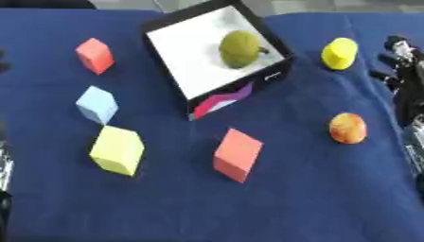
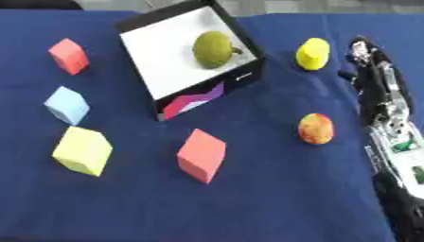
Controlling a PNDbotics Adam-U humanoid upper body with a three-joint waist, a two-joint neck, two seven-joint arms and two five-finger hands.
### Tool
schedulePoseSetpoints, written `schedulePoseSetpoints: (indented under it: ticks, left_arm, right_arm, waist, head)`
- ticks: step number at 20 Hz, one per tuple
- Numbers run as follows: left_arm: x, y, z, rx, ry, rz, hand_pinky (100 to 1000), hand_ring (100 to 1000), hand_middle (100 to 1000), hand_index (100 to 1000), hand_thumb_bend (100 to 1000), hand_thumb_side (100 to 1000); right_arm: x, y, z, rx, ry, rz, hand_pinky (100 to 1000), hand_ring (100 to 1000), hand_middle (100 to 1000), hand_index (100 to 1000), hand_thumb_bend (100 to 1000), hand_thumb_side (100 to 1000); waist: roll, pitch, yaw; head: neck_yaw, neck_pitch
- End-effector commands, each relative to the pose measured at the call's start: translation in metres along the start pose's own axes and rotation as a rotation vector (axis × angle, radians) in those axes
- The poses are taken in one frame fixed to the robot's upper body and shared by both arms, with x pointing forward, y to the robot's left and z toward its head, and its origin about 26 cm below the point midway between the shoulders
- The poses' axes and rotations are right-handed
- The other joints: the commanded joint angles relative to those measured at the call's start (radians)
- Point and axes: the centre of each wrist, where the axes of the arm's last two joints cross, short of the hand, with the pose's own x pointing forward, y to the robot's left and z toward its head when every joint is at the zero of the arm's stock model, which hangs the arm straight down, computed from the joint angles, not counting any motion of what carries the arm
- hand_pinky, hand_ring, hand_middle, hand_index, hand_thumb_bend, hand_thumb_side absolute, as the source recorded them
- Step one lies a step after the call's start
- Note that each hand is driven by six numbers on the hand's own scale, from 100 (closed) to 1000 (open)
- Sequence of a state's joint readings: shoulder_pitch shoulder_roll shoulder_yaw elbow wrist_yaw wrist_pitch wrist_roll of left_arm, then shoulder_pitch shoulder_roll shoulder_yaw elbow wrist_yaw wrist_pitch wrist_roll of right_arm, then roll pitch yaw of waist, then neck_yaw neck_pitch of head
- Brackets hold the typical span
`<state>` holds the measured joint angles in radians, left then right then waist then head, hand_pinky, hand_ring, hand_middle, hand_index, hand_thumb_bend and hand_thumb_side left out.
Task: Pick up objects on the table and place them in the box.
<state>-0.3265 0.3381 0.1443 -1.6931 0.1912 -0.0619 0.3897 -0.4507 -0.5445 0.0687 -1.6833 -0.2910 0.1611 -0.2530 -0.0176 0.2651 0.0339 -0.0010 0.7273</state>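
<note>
A black box [image 1: 269,78] with a white floor stands tilted at the back centre, and a green round fruit [image 1: 239,48] lies inside it. On the blue cloth lie a red cube [image 1: 95,55], a light blue cube [image 1: 98,104], a yellow cube [image 1: 117,150] and an orange-red cube [image 1: 237,154]. A yellow rounded piece [image 1: 340,53] sits right of the box, and a red and yellow fruit [image 1: 348,127] lies nearer. My right hand [image 2: 377,75] is open at the right edge, fingers pointing away, holding nothing. Only a sliver of my left arm [image 1: 4,165] shows at the left edge.
The blue cloth [image 1: 306,198] covers the whole table, with a fold line running from back to front at the right. My right forearm [image 2: 401,151] lies along the right edge, close to the red and yellow fruit.
</note>
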Motion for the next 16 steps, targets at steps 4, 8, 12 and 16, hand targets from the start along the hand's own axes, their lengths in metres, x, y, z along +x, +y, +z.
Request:
schedulePoseSetpoints:
  ticks: [4, 8, 12, 16]
  left_arm:
    - [0.006, 0.008, -0.006, -0.008, -0.025, -0.045, 721, 703, 607, 699, 100, 732]
    - [0.005, 0.01, -0.006, -0.014, -0.022, -0.055, 721, 703, 607, 696, 100, 733]
    - [0.004, 0.01, -0.006, -0.022, -0.019, -0.061, 722, 703, 607, 694, 100, 733]
    - [0.004, 0.01, -0.005, -0.027, -0.017, -0.064, 722, 703, 607, 694, 100, 733]
  right_arm:
    - [0.06, -0.028, -0.007, 0.238, 0.012, 0.256, 828, 966, 937, 904, 100, 730]
    - [0.076, -0.034, 0.0, 0.41, 0.153, 0.351, 826, 962, 928, 898, 100, 773]
    - [0.087, -0.033, 0.008, 0.532, 0.235, 0.482, 829, 961, 919, 900, 100, 761]
    - [0.094, -0.031, 0.015, 0.616, 0.257, 0.594, 833, 964, 918, 905, 100, 770]
  waist:
    - [-0.018, -0.032, -0.003]
    - [-0.027, -0.034, 0.0]
    - [-0.033, -0.036, 0.004]
    - [-0.035, -0.037, 0.006]
  head:
    - [0.006, 0.005]
    - [0.007, 0.006]
    - [0.004, 0.009]
    - [-0.003, 0.011]
